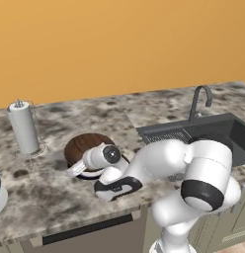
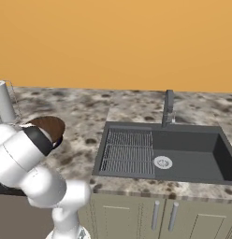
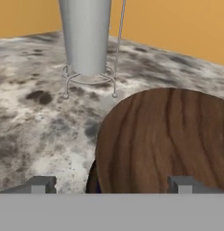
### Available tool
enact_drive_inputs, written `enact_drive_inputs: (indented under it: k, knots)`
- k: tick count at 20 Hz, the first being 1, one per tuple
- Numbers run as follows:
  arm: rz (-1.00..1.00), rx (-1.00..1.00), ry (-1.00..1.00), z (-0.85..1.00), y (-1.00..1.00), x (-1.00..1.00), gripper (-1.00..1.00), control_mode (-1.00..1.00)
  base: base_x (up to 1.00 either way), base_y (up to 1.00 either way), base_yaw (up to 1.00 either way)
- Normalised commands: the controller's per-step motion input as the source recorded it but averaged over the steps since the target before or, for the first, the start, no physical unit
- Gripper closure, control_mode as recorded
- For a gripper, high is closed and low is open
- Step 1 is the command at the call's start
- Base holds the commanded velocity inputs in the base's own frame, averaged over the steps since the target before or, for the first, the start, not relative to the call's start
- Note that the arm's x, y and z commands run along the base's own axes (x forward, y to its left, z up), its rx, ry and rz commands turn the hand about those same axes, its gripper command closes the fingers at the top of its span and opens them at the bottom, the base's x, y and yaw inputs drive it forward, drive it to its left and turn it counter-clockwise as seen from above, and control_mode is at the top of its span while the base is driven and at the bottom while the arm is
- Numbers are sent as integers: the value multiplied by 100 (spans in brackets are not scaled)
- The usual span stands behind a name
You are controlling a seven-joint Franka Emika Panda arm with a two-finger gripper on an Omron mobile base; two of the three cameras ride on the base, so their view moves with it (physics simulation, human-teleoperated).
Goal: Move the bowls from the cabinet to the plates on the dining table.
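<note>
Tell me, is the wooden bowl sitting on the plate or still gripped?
On the plate and released. The brown bowl rests over the dark-rimmed plate, and the gripper stands open, its fingertips wide apart.

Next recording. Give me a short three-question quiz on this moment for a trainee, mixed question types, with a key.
1. True or false: the gripper is shut on the brown bowl.
2. The brown bowl sits on: A) the sink rack, B) a dark-rimmed plate on the stone top, C) a cabinet shelf.
3. What stands on the stone top behind the bowl, in a wire holder?

Key: 1 false, the fingers stand apart. 2 B. 3 the paper towel roll.
</note>
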Motion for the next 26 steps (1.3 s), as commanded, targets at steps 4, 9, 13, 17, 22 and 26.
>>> enact_drive_inputs:
  k: [4, 9, 13, 17, 22, 26]
  knots:
    - [-4, -1, 5, 50, 0, -51, -100, -100, 0, 0, 0]
    - [-13, -7, 0, 59, -27, -30, -100, -100, 0, 0, 0]
    - [-23, 0, 0, 50, -36, -54, -100, -100, 0, 0, 0]
    - [-25, 0, 0, 52, -51, -71, -100, -100, 0, 0, 0]
    - [-28, 0, 0, 61, -80, -40, -100, -100, 0, 0, 0]
    - [-22, 0, 0, 73, -100, -1, -100, -100, 0, 0, 0]
